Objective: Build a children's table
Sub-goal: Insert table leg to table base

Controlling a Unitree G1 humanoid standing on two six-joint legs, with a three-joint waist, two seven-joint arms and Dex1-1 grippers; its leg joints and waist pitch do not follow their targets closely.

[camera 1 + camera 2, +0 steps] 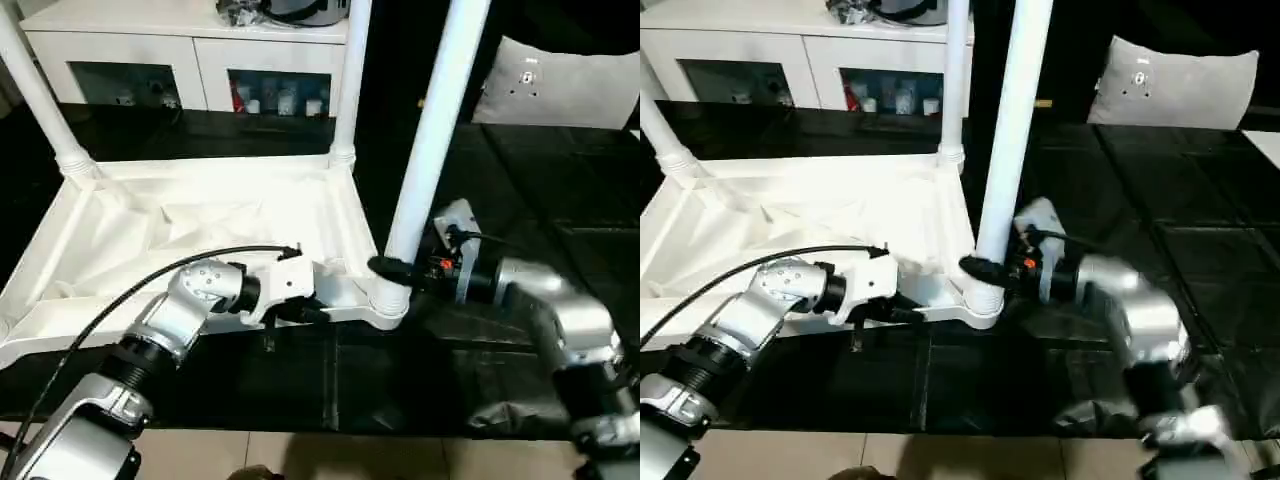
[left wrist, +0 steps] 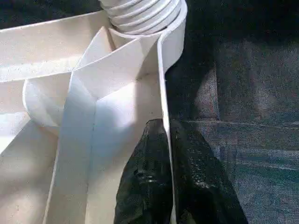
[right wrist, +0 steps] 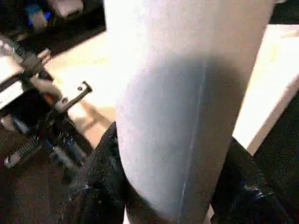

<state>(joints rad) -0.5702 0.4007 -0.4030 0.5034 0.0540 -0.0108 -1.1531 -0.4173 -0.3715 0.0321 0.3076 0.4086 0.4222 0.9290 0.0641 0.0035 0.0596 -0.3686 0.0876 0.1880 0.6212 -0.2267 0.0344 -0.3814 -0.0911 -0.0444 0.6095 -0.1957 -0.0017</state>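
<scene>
— On the black work table (image 1: 520, 190), how far along is the little table?
— Fairly far, by my reckoning. The white top (image 1: 200, 225) lies upside down, ribs facing up, and I count three legs standing in corner sockets: one at about ten o'clock (image 1: 35, 90), one at the far corner near two (image 1: 350, 70), and the big near one (image 1: 435, 120) at roughly three o'clock of the top.
— And the fourth?
— The corner at about eight o'clock runs off the edge of what I can see, so I can't say whether a leg stands there. If it's bare, that one remains, and then turning the whole thing upright.
— What are the arms doing?
— The right gripper (image 1: 385, 268) is clamped around the near leg just above its ribbed collar, a black finger on either side of the tube. I'd guess it's seating or twisting that leg home. The left gripper (image 2: 166, 186) is pinched on the top's thin near rim, one finger inside, one outside, steadying it close to that same socket.
— How does the piece look?
— Plain white plastic, thin walls, ribs fanning from the corners. The legs are long smooth tubes, narrowing as they rise, with ringed bases. The near one stands upright, or close to it.
</scene>
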